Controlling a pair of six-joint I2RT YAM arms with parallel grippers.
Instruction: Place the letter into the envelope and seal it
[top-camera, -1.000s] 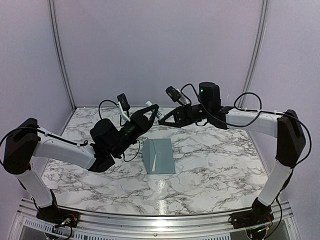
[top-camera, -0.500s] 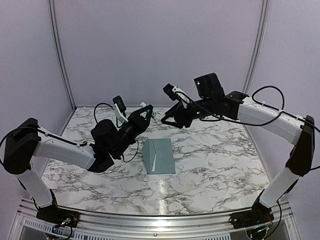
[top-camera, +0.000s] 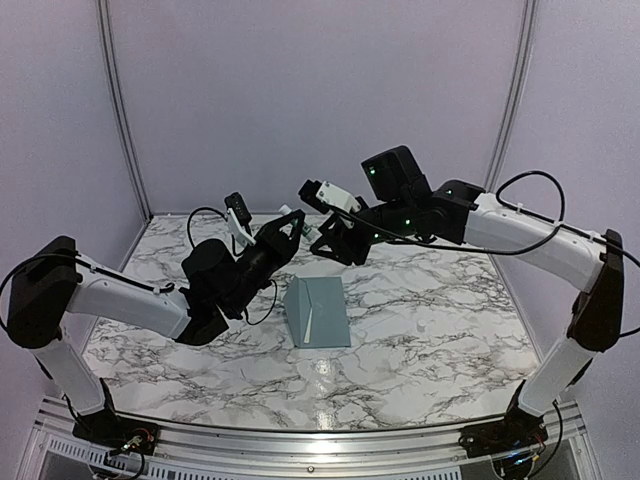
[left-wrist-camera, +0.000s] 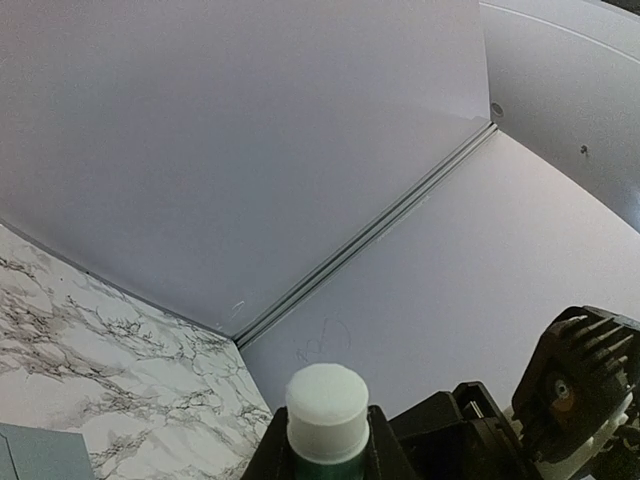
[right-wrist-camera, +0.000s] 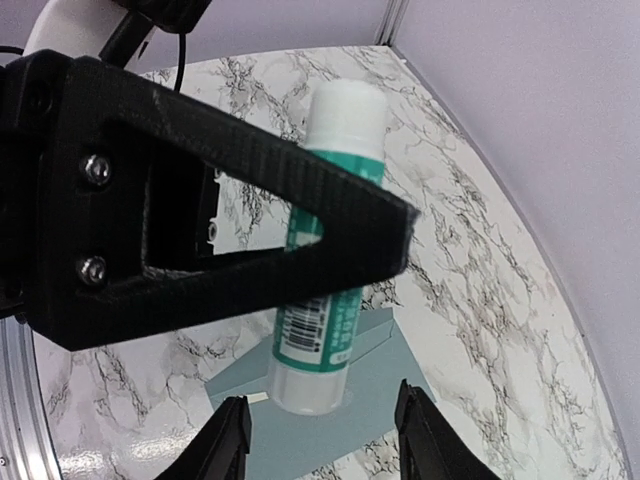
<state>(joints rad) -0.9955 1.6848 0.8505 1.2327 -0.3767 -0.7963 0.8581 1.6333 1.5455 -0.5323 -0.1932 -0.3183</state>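
The grey-blue envelope (top-camera: 320, 312) lies flat on the marble table; it also shows in the right wrist view (right-wrist-camera: 380, 395). The tan letter is not visible. My left gripper (top-camera: 297, 218) is raised above the table's back and shut on a white-green glue tube (top-camera: 305, 225), whose white cap (left-wrist-camera: 327, 400) sticks up between its fingers (left-wrist-camera: 385, 462). My right gripper (top-camera: 322, 243) is open, right next to the tube. In the right wrist view the tube (right-wrist-camera: 325, 250) stands behind the left gripper's black finger (right-wrist-camera: 230, 240), above my right gripper (right-wrist-camera: 325, 435).
Grey booth walls close in the table at the back and sides (top-camera: 320, 100). A metal rail (top-camera: 310, 450) runs along the near edge. Part of the right arm (left-wrist-camera: 585, 400) fills the left wrist view's lower right corner.
The right arm has swung left, bringing its open gripper close to the tube held by the left gripper. The left arm has barely moved. The envelope has not moved.
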